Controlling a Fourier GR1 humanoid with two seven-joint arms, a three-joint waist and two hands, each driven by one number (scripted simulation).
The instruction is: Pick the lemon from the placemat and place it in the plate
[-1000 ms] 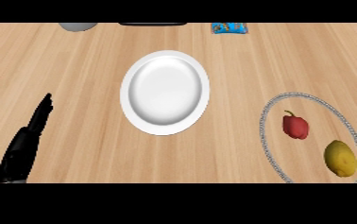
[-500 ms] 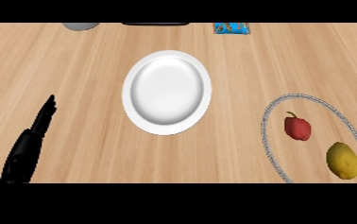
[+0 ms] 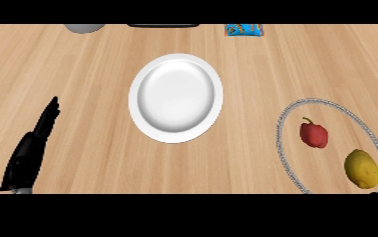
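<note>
A yellow lemon [image 3: 362, 168] lies on a round wood-toned placemat with a grey rim [image 3: 284, 123] at the lower right, partly cut by the view's edge. A white plate [image 3: 176, 97] sits empty in the middle of the counter. My left hand [image 3: 33, 148] rests at the lower left with its fingers straight and pointing up, holding nothing. It is far from both the lemon and the plate. My right hand does not show.
A red pepper [image 3: 314, 134] lies on the placemat, up and left of the lemon. Along the far edge are a grey object [image 3: 83, 27], a dark flat object [image 3: 162, 25] and a blue packet [image 3: 244, 30].
My left hand has slipped slightly to the right along the left edge. Nothing else has moved.
</note>
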